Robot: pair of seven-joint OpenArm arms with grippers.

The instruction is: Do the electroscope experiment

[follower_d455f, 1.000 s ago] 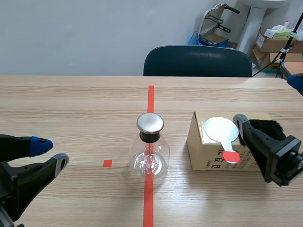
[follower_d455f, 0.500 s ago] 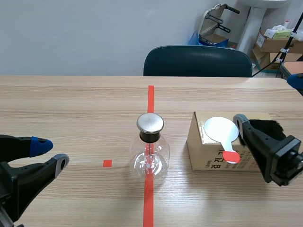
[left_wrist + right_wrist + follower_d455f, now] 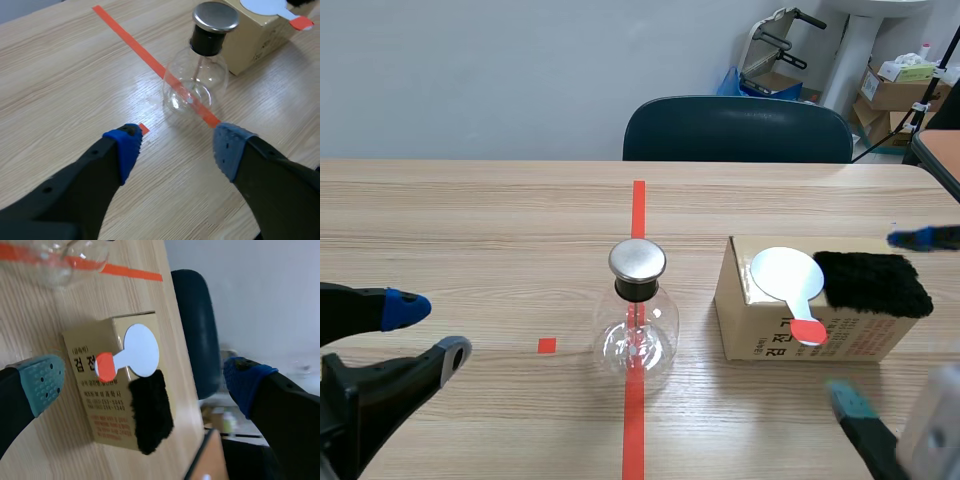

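Wooden table [image 3: 470, 210] runs away from us toward a dark chair [image 3: 738, 128] at its far side, and on its tape line stands the electroscope [image 3: 637, 320], a glass flask with a metal cap [image 3: 638, 260].

Just right of the electroscope sits a cardboard box [image 3: 760, 340]. On its top lie a white disc paddle [image 3: 785, 272] with a red handle and, further from the electroscope, a black fur pad [image 3: 872, 283].

A moment ago our right gripper [image 3: 145, 380] hung low over the box's far-right part, covering much of the fur. It has since turned and come down toward us. Its fingers are spread wide with nothing between them. The fur now shows whole, and neither it nor the paddle has shifted.

Our left gripper [image 3: 178, 144] has hardly moved. It waits left of the electroscope on our side, its fingers also apart and empty.

We judge that the charging step has not begun, since paddle and fur lie untouched on the box. The move looks like a fresh line-up for a pick, and the electroscope has not been approached.
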